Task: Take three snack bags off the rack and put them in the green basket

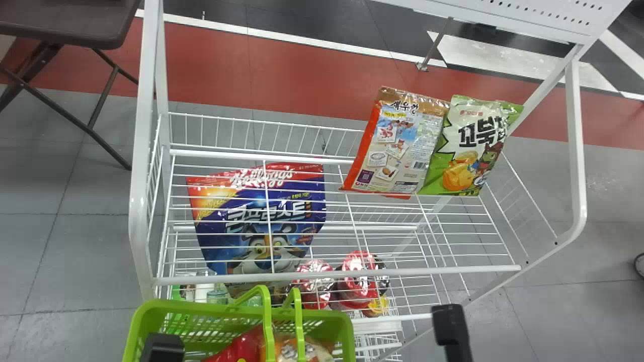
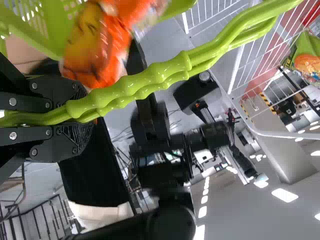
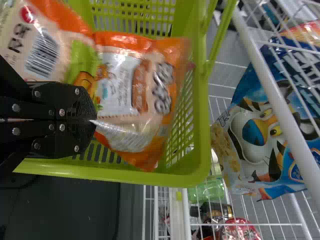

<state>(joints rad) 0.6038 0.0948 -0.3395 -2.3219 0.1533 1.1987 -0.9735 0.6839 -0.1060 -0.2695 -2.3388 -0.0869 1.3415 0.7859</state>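
Note:
In the head view my left gripper (image 1: 162, 347) shows as a black part at the bottom edge; in the left wrist view my left gripper (image 2: 85, 117) is shut around both handles of the green basket (image 2: 30, 30). My right gripper (image 1: 450, 327) appears as a black part right of the basket (image 1: 347, 322). Over the basket in the right wrist view, my right gripper (image 3: 94, 120) is shut on the silvery edge of an orange snack bag (image 3: 132, 80). Another bag (image 3: 50, 45) lies beside it. Two snack bags, orange (image 1: 397, 146) and green (image 1: 468, 151), lean side by side on the rack.
The white wire rack (image 1: 337, 274) stands in front, close behind the basket. A blue cereal bag (image 1: 266, 221) and red-lidded cups (image 1: 359, 279) are on its lower levels. A brown folding table (image 1: 70, 22) stands at the back left.

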